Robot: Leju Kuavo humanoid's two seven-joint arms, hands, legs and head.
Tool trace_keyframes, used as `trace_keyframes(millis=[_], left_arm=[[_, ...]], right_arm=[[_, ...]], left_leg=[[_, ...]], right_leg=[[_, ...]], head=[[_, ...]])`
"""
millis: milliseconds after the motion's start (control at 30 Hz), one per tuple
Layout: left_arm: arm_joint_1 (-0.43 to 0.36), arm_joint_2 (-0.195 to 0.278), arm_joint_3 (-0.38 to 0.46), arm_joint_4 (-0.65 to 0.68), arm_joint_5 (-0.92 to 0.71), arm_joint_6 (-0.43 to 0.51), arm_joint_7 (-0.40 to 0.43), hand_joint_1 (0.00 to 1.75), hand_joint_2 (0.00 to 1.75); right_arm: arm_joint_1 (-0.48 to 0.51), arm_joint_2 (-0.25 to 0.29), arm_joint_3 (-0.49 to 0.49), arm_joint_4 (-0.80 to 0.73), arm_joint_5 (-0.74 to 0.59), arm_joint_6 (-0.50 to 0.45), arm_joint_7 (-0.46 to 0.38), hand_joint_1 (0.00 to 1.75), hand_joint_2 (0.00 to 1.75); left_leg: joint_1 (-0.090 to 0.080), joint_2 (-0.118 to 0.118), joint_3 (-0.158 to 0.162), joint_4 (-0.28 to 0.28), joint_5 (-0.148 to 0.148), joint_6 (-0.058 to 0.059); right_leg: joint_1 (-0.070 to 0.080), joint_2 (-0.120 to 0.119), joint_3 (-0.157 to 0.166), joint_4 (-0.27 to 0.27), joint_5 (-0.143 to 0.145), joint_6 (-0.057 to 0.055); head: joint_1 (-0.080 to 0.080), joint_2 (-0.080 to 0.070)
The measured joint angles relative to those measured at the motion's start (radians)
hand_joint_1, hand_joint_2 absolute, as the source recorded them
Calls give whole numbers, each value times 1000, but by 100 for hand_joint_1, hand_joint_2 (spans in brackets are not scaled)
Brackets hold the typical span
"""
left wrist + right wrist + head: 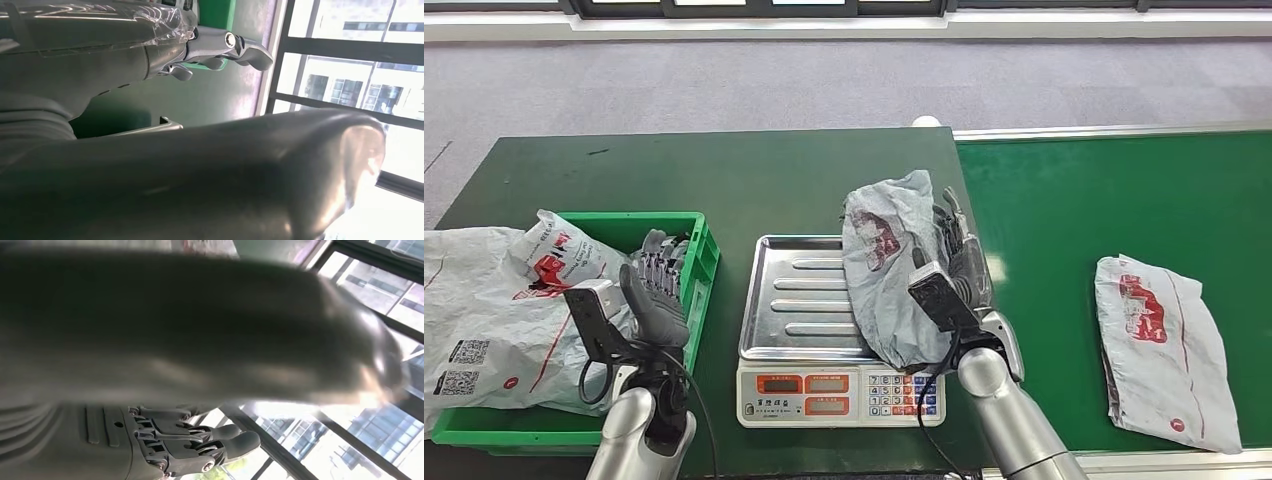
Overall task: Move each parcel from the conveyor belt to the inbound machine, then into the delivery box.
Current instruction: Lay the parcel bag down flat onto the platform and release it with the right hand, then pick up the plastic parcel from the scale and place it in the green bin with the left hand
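A crumpled grey parcel [887,265] with a red print lies tilted on the right side of the scale's metal tray [796,300], its lower end hanging over the keypad. My right hand [962,262] is against the parcel's right edge. In the right wrist view its fingers [210,442] stand apart from the thumb [200,330] with daylight between them. My left hand [660,288] hovers over the right rim of the green delivery box [702,262], fingers [225,47] spread and holding nothing. A big white parcel [494,315] lies over the left part of the box. Another parcel [1162,345] lies on the conveyor belt [1084,200].
The scale's display and keypad [839,392] face me at the table's front edge. The dark green table [724,175] stretches behind the scale and the box. A metal rail [1114,130] borders the belt's far side, with grey floor beyond.
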Motion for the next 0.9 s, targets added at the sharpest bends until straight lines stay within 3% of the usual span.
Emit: trace_keyframes(millis=[333, 600, 733, 900], left_arm=[[4, 4, 0, -15, -6, 20, -18, 0, 0], [29, 18, -3, -102, -120, 42, -47, 0, 0], [23, 36, -36, -143, -363, 59, -34, 0, 0], [-8, 46, -112, -156, -581, 47, 2, 0, 0]], right_arm=[[24, -2, -5, -10, 17, 13, -2, 0, 0], [164, -26, -26, -196, -67, 128, -59, 0, 0], [239, -33, -49, -354, -138, 156, -135, 0, 175], [315, -36, -57, -585, -194, 205, -185, 0, 175]], left_leg=[[0, 0, 0, 0, 0, 0], [0, 0, 0, 0, 0, 0], [0, -1, -1, 0, 0, 0], [0, 1, -1, 0, -1, 0]], right_leg=[[0, 0, 0, 0, 0, 0], [0, 0, 0, 0, 0, 0], [0, 0, -1, 0, 0, 0], [0, 1, -2, 0, 0, 0]], head=[[0, 0], [0, 0], [0, 0], [0, 0]])
